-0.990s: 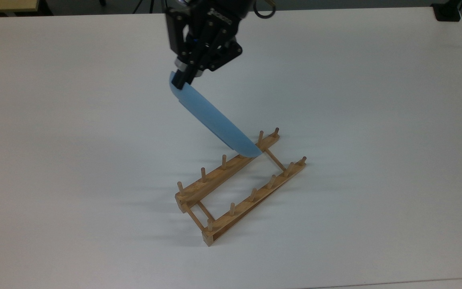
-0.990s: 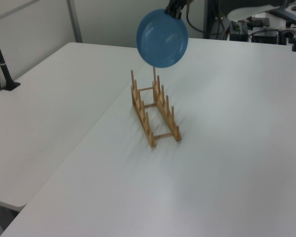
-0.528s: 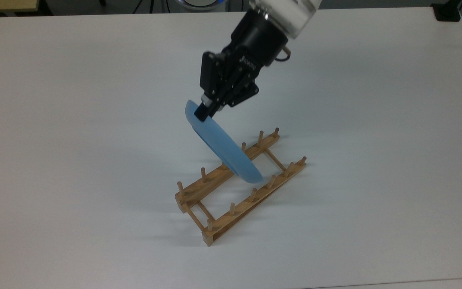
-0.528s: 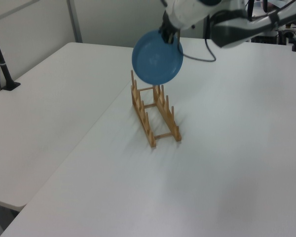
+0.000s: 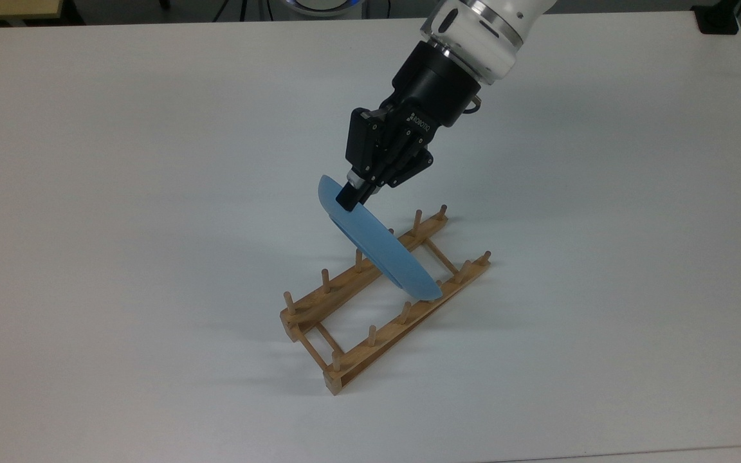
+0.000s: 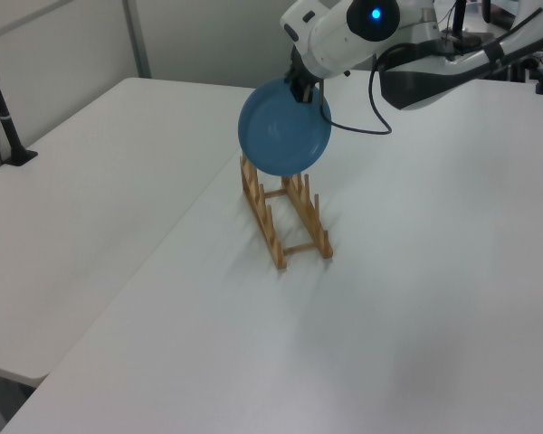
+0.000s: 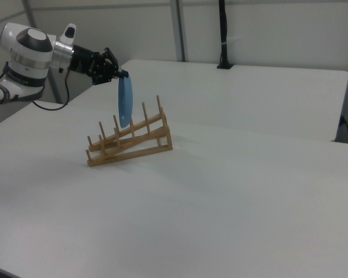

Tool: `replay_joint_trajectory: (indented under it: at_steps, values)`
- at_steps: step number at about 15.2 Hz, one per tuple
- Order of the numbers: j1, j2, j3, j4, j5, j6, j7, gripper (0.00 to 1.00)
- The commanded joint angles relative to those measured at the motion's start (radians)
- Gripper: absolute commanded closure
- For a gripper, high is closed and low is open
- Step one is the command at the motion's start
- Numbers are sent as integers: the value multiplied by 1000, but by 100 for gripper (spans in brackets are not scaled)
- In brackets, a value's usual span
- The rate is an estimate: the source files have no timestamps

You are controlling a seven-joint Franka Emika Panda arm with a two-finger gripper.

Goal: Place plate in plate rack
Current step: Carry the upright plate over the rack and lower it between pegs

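Light-blue and shallow, the plate was held on edge by the gripper, whose two black fingers were clamped on the plate's upper rim. In the top view the plate was seen slanting from the gripper down toward the top view's lower right, its lower edge lying over the lower-right rail of the plate rack. In the left view the plate was shown nearly face-on, with the gripper at its top and its bottom edge overlapping the far end of the rack. In the right view the plate was seen edge-on, hanging almost upright from the gripper, with its lower edge among the upright pegs of the rack. Whether the plate was touching the rails could not be told. The rack, of light-brown wood with short upright pegs along both rails, was stood on a white table. The arm's white wrist was reaching in from the upper edge of the top view.
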Motion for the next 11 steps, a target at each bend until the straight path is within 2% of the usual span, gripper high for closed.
replay_joint_trajectory:
  at_steps: [1, 4, 6, 9, 10, 11]
  values:
    - [16, -2, 3, -21, -26, -11, 32, 100]
    - [18, 21, 18, -29, -26, -15, 54, 100]
    - [18, 35, 26, -30, -32, -17, 67, 95]
    - [18, 51, 28, -29, -41, -17, 86, 52]
    - [18, 53, 28, -29, -46, -15, 104, 7]
    - [18, 53, 28, -29, -50, -14, 129, 0]
